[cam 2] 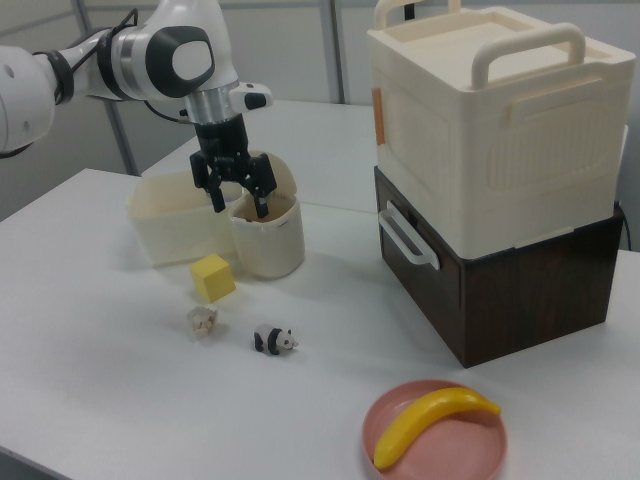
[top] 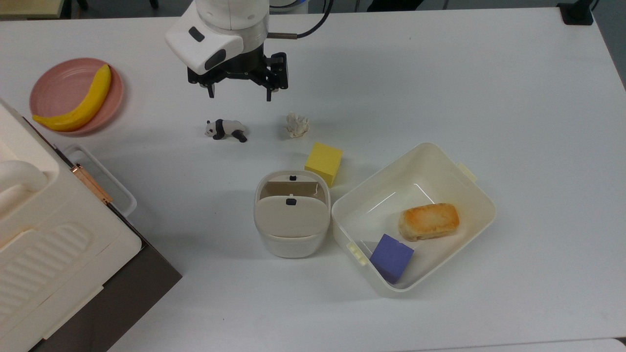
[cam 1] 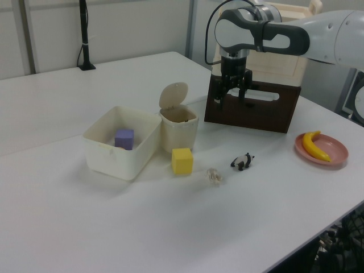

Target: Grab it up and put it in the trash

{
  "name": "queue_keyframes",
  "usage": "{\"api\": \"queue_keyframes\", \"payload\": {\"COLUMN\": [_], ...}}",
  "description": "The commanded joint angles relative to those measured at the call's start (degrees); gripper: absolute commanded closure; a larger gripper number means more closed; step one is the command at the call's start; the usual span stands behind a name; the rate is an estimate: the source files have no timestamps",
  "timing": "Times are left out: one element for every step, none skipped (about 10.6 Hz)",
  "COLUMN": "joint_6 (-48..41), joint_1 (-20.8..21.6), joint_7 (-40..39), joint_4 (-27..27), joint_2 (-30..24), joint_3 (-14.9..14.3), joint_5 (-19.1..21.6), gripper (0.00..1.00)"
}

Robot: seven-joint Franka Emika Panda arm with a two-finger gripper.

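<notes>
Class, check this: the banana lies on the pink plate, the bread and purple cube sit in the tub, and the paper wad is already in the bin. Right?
Not quite. The paper wad lies on the table between the panda and the yellow cube, as the top view shows. The rest holds.

A broad white matte surface (top: 440,73) spans the room, evenly lit. Pale panelled walls (cam 1: 131,25) with grey vertical strips stand behind it, and a black pole on a square base (cam 1: 85,40) rises at its far edge.

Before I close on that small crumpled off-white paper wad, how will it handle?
The crumpled off-white paper wad looks light and probably squashes between the open gripper fingers. Its irregular wrinkles suggest it won't roll, though a nudge might slide it.
</notes>
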Motion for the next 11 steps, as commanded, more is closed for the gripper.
{"api": "queue_keyframes", "payload": {"joint_6": [0.5, 0.5, 0.5, 0.5, 0.5, 0.5, 0.4, 0.3, 0.3, 0.3, 0.4], "joint_1": [0.7, 0.6, 0.5, 0.7, 0.6, 0.5, 0.4, 0.4, 0.4, 0.4, 0.4], "joint_7": [0.2, 0.2, -0.2, -0.3, -0.3, -0.4, -0.5, -0.5, -0.5, -0.5, -0.5], "joint_4": [-1.4, -1.3, -1.3, -1.4, -1.4, -1.3, -1.3, -1.3, -1.3, -1.3, -1.3], "joint_2": [-1.1, -1.1, -1.1, -1.1, -1.1, -1.1, -1.2, -1.2, -1.2, -1.2, -1.2], "joint_3": [-0.2, -0.2, -0.2, -0.2, -0.2, -0.2, -0.2, -0.2, -0.2, -0.2, -0.2], "joint_5": [-0.5, -0.5, -0.4, -0.4, -0.3, -0.1, 0.0, 0.0, 0.1, 0.1, 0.1], "gripper": [0.00, 0.00, 0.00, 0.00, 0.00, 0.00, 0.00, 0.00, 0.00, 0.00, 0.00]}}
